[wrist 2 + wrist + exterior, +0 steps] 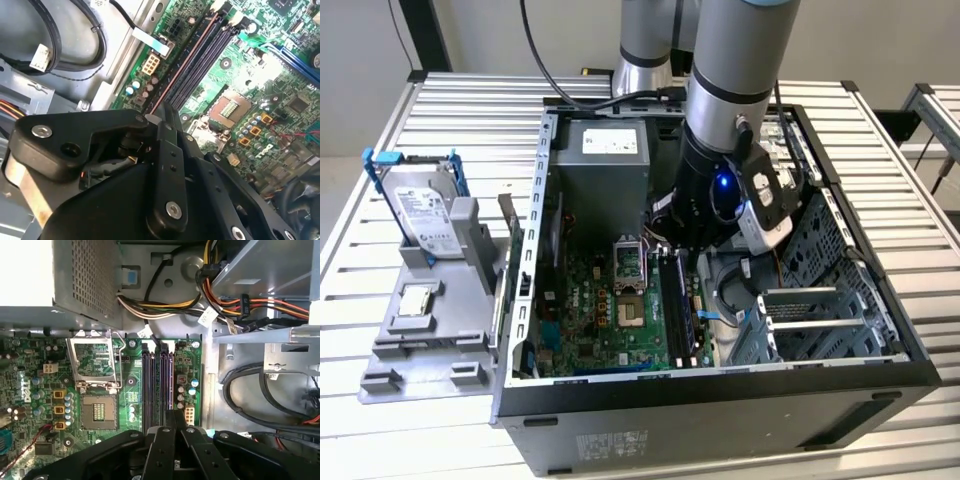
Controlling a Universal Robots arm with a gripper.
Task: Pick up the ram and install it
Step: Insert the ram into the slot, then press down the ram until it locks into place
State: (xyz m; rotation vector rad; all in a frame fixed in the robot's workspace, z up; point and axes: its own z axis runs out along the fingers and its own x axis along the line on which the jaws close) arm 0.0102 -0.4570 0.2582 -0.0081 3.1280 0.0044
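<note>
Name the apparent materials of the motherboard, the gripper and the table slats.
Motherboard: glossy green laminate board, going by its traces and soldered parts. Gripper: matte black, probably anodised metal or hard plastic, with bright screws. Table slats: pale ribbed metal, likely aluminium.

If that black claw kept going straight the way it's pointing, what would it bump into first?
Most likely the black memory slots on the green motherboard: the gripper points down right over them. How far above it sits is unclear.

- The computer case (720, 400) lies open on the slatted table (380, 440), motherboard (610, 320) on its floor.
- The memory slots (678, 310) sit at three o'clock from the processor socket (628, 262).
- The hard drive (425, 215) stands outside, at nine o'clock from the case in the exterior view.
- The gripper (685, 238) hangs inside, over the slots' twelve o'clock end.
</note>
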